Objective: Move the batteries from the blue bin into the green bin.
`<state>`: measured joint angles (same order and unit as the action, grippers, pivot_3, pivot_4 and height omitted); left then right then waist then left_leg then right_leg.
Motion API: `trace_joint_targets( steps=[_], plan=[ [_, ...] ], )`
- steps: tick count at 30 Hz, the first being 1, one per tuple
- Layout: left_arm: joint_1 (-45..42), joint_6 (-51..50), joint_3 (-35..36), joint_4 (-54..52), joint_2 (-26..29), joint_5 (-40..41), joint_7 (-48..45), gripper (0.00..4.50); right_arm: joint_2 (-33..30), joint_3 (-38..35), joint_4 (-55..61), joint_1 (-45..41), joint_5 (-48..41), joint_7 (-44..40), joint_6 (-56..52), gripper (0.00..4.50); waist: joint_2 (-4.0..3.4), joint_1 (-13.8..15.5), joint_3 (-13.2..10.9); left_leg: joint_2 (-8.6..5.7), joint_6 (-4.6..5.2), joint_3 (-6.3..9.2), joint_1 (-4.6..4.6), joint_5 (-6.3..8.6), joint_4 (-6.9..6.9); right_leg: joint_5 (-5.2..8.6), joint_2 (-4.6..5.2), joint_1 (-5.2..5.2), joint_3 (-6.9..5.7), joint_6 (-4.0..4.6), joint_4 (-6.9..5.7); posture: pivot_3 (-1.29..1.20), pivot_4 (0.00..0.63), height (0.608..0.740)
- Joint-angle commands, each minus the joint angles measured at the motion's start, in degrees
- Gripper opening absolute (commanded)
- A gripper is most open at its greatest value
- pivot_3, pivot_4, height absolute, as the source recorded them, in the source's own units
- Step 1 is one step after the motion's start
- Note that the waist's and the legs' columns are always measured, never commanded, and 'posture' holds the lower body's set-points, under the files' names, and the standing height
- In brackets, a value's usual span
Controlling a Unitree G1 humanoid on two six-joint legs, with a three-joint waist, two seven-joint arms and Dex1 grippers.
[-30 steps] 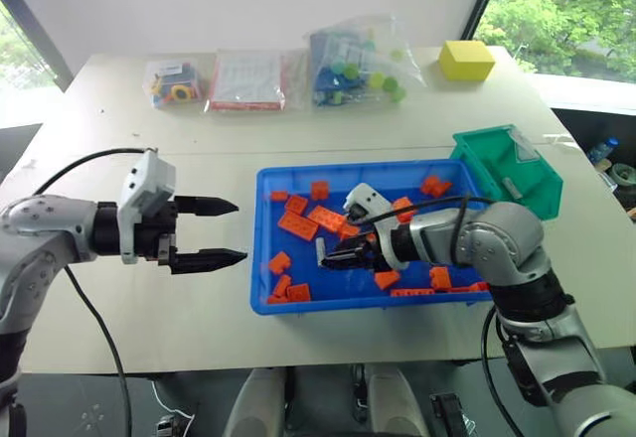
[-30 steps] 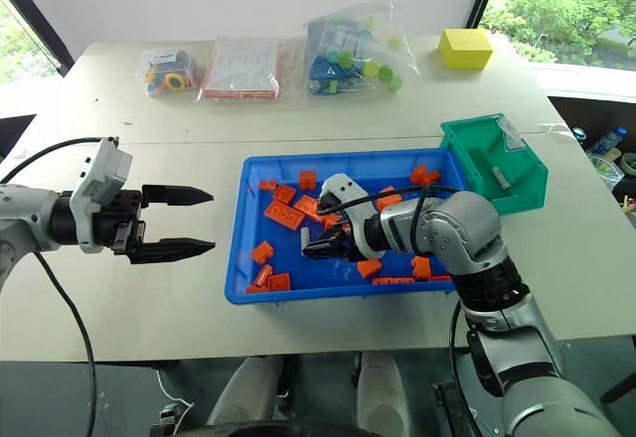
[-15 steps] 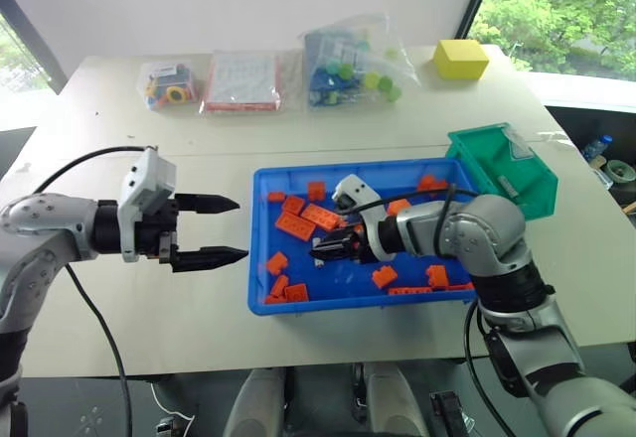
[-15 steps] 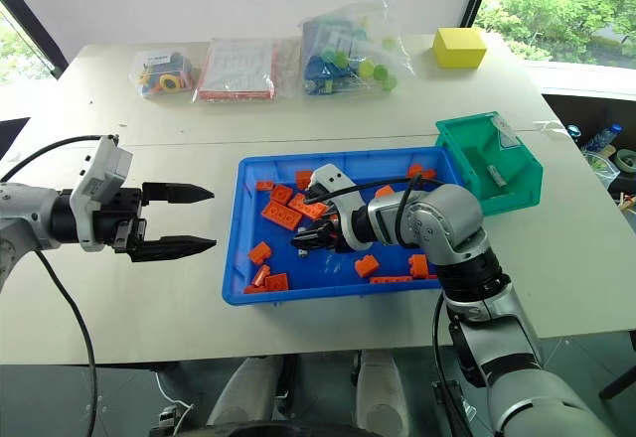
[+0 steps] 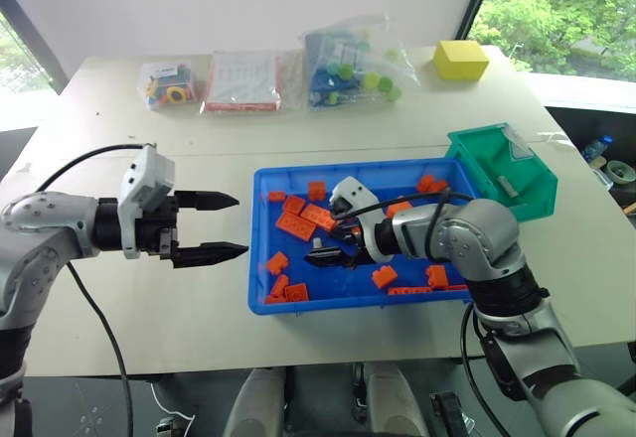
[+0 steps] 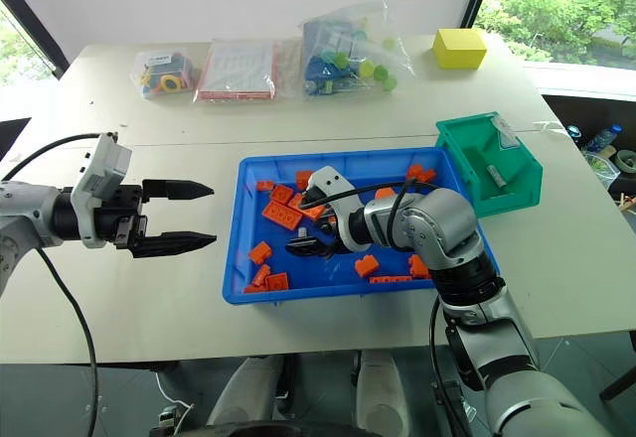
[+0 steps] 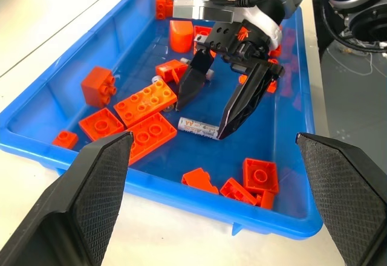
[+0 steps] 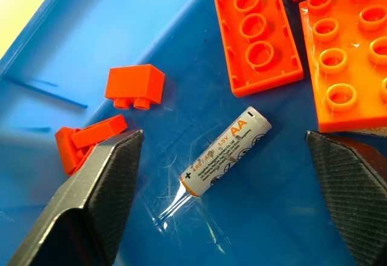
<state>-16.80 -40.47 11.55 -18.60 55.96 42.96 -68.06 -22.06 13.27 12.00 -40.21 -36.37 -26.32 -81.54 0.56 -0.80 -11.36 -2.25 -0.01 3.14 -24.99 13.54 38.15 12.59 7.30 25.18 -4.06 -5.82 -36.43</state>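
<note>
Blue bin [image 5: 260,248] floor | battery [image 8: 225,152] lying between spread fingers of right claw [image 7: 213,112] | claw released, untouched

Tabletop [image 5: 199,139]: pale, carrying every item below.
Blue bin [image 5: 260,258]: near the front edge, towards the right.
Orange bricks [image 5: 298,224]: scattered over the blue bin's floor.
Green bin [image 5: 502,171]: just beside the blue bin's far right corner.
Right gripper [image 5: 326,255]: low inside the blue bin among the bricks; finger spacing unclear here.
Left gripper [image 5: 214,226]: fingers spread, over bare tabletop near the blue bin's left wall, apart from it.
Yellow block [image 5: 463,60]: far right corner.
Plastic bags [image 5: 350,65]: along the far edge.
</note>
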Motion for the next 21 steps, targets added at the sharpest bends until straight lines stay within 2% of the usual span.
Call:
trace_joint_targets(
  steps=[1,5,6,7,8,14,15,21],
  plan=[
    [-1.23,1.10,0.18,-0.29,-0.21,-0.12,0.20,4.50,0.59,2.77,-0.11,1.30,1.57,-0.13,1.20,4.45,0.01,-0.01,0.01,0.00,0.00,0.00,0.01,0.00,0.00,0.00,0.00,-0.01,0.01,0.00,0.00,0.00,0.150,0.692],
    [-1.46,1.13,0.29,-0.04,-0.03,-0.12,0.02,4.50,-0.91,8.21,-0.09,1.83,4.93,-1.39,5.46,4.45,0.02,-0.11,0.02,0.00,0.00,-0.01,0.29,0.00,-0.02,0.01,0.00,-0.26,0.02,0.00,0.01,0.00,0.150,0.692],
    [-1.58,1.16,0.29,0.08,0.05,-0.16,-0.04,4.50,-1.48,9.73,-0.19,1.82,6.12,-1.88,7.09,3.92,0.01,-0.14,0.02,0.01,0.00,-0.03,0.48,0.01,-0.05,0.02,0.00,-0.40,0.03,0.00,0.02,0.00,0.150,0.692],
    [-1.68,1.17,0.28,0.18,0.09,-0.18,-0.10,4.50,-1.98,10.97,-0.35,1.70,7.12,-2.46,8.52,3.65,0.00,-0.12,0.03,0.01,0.00,-0.03,0.61,0.01,-0.09,0.03,0.00,-0.52,0.03,0.01,0.05,0.00,0.150,0.692],
    [-1.79,1.23,0.25,0.28,0.12,-0.23,-0.14,4.50,-2.14,11.72,-0.68,1.43,7.78,-2.92,9.41,3.18,0.01,-0.11,0.03,0.02,0.00,-0.02,0.66,0.02,-0.10,0.12,-0.01,-0.56,0.03,0.13,0.07,0.00,0.150,0.692],
    [-2.64,1.66,-0.06,1.03,0.11,-0.49,-0.26,4.50,-2.11,11.72,-0.88,0.77,8.59,-5.17,9.76,0.20,0.01,-0.03,0.04,0.05,0.00,0.00,0.65,0.01,-0.11,0.08,-0.03,-0.55,0.03,0.11,0.07,0.00,0.150,0.692],
    [-2.75,1.79,-0.13,1.21,0.12,-0.59,-0.37,4.50,-2.29,11.56,-0.72,0.74,8.65,-5.43,9.60,0.04,0.01,-0.02,0.04,0.05,-0.01,0.00,0.65,0.01,-0.11,0.08,-0.03,-0.55,0.04,0.10,0.07,0.00,0.150,0.692],
    [-3.83,1.84,-1.18,1.95,-0.20,-0.86,-1.07,4.50,-2.89,6.57,1.14,-0.48,6.59,-6.47,5.04,0.05,0.01,0.17,0.04,0.05,-0.01,0.01,0.64,0.01,-0.11,0.08,-0.03,-0.55,0.03,0.10,0.07,0.00,0.150,0.692]
  ],
)
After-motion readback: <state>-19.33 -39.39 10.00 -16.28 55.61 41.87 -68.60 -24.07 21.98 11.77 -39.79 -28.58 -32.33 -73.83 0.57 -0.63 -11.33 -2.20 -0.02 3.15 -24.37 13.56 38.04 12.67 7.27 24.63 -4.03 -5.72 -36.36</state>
